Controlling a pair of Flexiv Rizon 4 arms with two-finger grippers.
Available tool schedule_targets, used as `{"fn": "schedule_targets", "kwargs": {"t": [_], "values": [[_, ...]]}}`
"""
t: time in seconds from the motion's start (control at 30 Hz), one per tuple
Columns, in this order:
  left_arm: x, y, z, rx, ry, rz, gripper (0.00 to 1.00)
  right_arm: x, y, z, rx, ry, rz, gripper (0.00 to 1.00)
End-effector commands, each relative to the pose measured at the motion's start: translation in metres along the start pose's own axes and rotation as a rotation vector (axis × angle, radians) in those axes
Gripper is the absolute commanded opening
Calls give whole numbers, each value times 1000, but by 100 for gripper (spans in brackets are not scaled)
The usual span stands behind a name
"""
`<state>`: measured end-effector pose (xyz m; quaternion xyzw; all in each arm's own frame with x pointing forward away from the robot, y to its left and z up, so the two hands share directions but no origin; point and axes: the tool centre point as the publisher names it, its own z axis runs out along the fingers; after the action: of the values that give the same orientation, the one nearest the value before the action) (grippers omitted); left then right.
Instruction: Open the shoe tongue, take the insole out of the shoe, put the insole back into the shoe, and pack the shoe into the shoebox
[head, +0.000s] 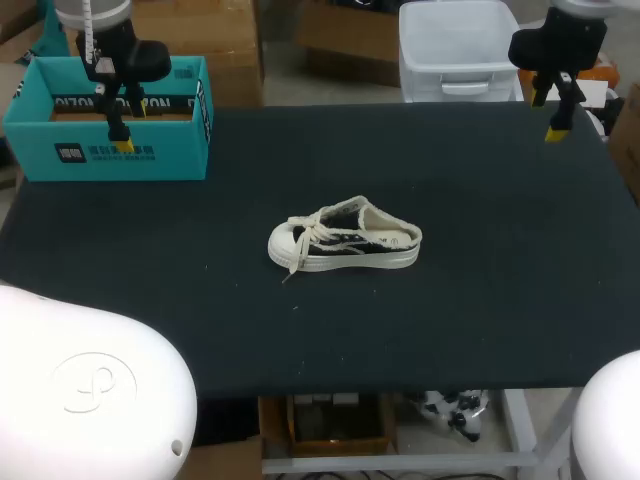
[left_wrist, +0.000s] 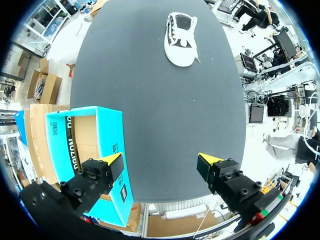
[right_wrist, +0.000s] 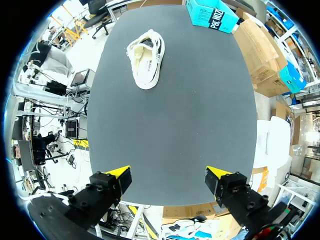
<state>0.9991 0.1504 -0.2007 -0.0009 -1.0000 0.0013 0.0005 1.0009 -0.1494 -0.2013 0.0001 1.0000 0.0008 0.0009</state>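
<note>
Head view puts the teal shoebox (head: 110, 155) at the far left corner of the dark counter (head: 480, 300), open at the top. In the left wrist view its inside shows bare brown card. I see nothing lying in it, though the near wall hides part of the floor. The left gripper (left_wrist: 161, 162) hangs above the counter just in front of that box, its fingers spread wide with nothing between them.

Near the counter's middle, well apart from the box and both arms, the shoe (head: 345, 237) sits upright on its sole. Its white toe cap points toward the left side and its low open heel toward the right. Loose laces (head: 308, 232) trail over the front. The pale insole (right_wrist: 148, 64) appears to lie inside the shoe; the tongue is too small to make out.

At the far right corner the right gripper (right_wrist: 167, 174) hovers above the counter's edge, fingers likewise apart and empty.

By my reading no step has begun: the shoe looks untouched, so opening the tongue is the step in hand. The next move calls for one arm to come down and steady the shoe, likely at the toe or sidewall. The other would then work a fingertip under the tongue behind the laces and draw it forward. Those loose laces could snag a finger.
</note>
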Motion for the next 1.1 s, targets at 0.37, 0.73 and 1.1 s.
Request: {"fn": "schedule_targets", "kwargs": {"t": [0.37,0.73,1.1], "values": [[0,0,0,-1,0,-1,100,0,0,-1,1,1,0,100],[0,0,0,-1,0,-1,100,0,0,-1,1,1,0,100],[13,-22,-1,12,25,-143,100,8,22,11,-113,-6,45,100]]}}
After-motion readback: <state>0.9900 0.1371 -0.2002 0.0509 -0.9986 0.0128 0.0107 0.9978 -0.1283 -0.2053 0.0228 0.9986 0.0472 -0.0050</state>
